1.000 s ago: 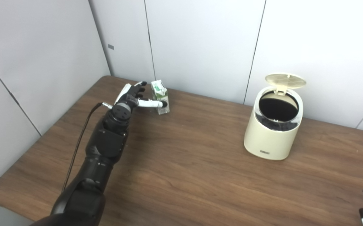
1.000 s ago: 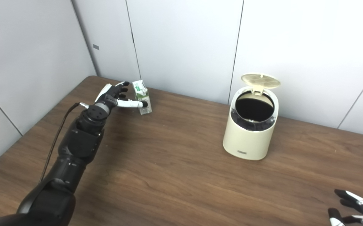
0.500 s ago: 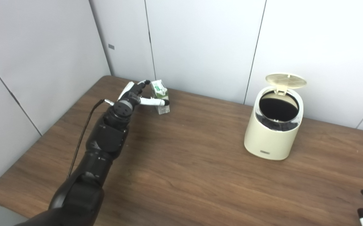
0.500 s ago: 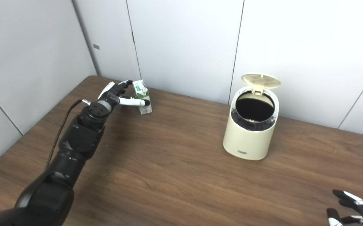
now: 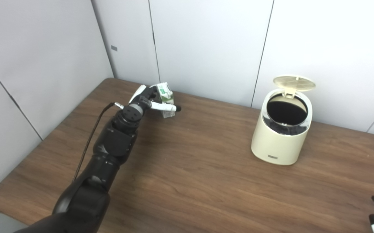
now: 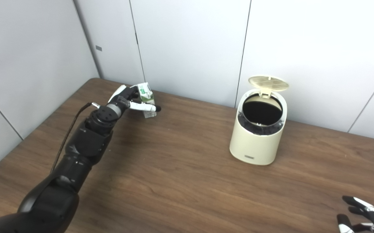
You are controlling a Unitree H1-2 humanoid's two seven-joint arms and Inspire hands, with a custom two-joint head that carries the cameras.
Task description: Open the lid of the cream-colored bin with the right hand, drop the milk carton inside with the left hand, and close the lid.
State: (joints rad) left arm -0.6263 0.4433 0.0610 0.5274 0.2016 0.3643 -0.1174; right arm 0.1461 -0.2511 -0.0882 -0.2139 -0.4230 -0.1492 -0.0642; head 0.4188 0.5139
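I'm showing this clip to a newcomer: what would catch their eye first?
Probably the cream-colored bin at the table's right, its lid tipped up over a dark opening. Next, the black left hand at the far left, fingers wrapped around the green-and-white milk carton. The right hand waits, open, bottom right.

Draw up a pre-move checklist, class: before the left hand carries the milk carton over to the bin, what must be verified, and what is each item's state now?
1. Bin lid raised: ok.
2. Cream-colored bin mouth unobstructed: ok.
3. Left hand around milk carton: ok, thumb in front, fingers behind.
4. Grip firm enough to lift: cannot tell.
5. Table between carton and bin free of objects: ok.
6. Right hand away from the bin: ok, open at the near edge.
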